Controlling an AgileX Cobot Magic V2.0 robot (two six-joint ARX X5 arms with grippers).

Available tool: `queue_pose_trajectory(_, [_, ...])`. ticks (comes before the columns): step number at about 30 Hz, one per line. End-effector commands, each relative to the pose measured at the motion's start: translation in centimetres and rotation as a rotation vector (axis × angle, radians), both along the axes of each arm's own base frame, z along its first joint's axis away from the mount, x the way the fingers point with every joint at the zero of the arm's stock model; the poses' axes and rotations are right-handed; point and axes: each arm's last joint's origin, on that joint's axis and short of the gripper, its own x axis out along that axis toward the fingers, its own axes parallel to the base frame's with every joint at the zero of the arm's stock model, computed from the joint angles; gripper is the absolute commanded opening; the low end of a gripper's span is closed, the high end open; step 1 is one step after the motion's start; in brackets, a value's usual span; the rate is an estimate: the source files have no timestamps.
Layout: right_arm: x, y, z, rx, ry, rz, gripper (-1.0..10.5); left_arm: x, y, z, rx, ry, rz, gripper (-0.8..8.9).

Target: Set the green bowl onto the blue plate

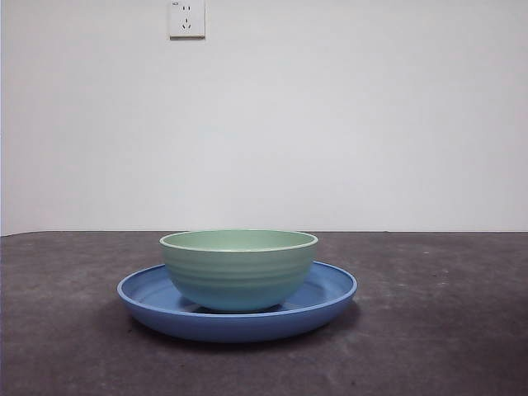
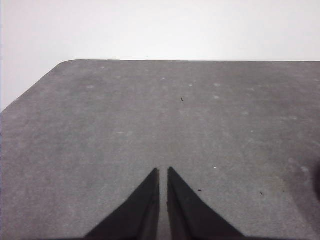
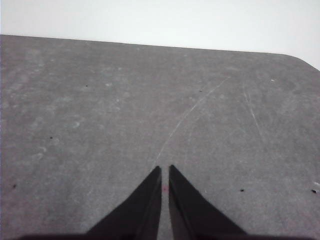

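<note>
Front view shows green bowl (image 1: 238, 269) upright on blue plate (image 1: 330, 290), apart from both claws, pressed together.

**Bowl seated on plate**

The pale mint-green ridged bowl (image 1: 238, 272) stands upright, its mouth open upward, inside the wide, shallow, glossy blue plate (image 1: 330, 295). The plate lies flat, its raised rim showing all around the bowl's base.

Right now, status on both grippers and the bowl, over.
Left gripper shut, right gripper shut, both over bare table. Pale mint-green ridged ceramic bowl upright on wide glossy blue plate. Nothing in the way.
</note>
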Motion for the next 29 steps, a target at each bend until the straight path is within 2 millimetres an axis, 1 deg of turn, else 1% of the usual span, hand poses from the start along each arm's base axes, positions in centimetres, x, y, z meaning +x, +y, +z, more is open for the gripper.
queue_pose_trajectory(1, [0.02, -0.04, -0.14, -0.006, -0.003, -0.006, 0.2, 0.12, 0.04, -0.57, 0.005, 0.006, 0.007, 0.27])
queue_pose_trajectory(23, [0.03, -0.03, -0.08, -0.006, -0.009, -0.005, 0.2, 0.12, 0.04, -0.57, 0.006, 0.006, 0.007, 0.27])
queue_pose_trajectory(29, [0.03, -0.03, -0.08, -0.006, -0.009, -0.005, 0.2, 0.13, -0.41, -0.57, 0.005, 0.006, -0.04, 0.27])
